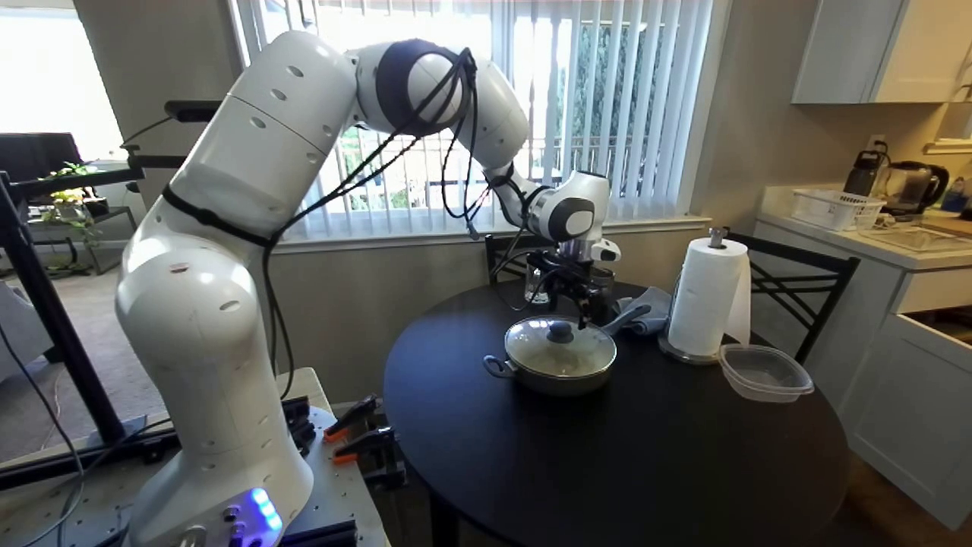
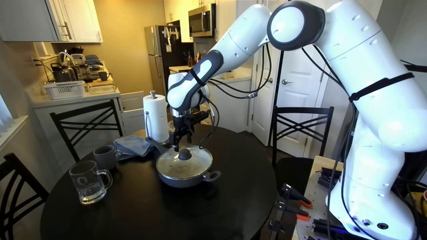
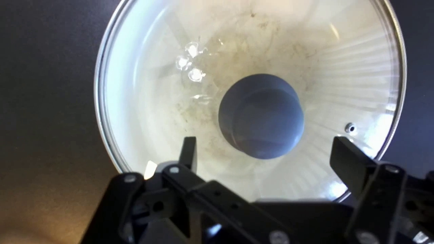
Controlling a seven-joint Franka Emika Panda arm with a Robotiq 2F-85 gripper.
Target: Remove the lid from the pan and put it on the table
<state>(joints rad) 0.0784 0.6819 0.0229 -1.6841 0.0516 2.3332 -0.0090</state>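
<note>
In the wrist view we see the black two-fingered gripper (image 3: 266, 152) clearly spread. In both exterior views we find the round clear-glass, metal-rimmed lid (image 2: 185, 165) on the shallow grey metal pan (image 1: 563, 385); an exterior view alone shows us the silver-and-black microwave (image 2: 201, 21).
</note>
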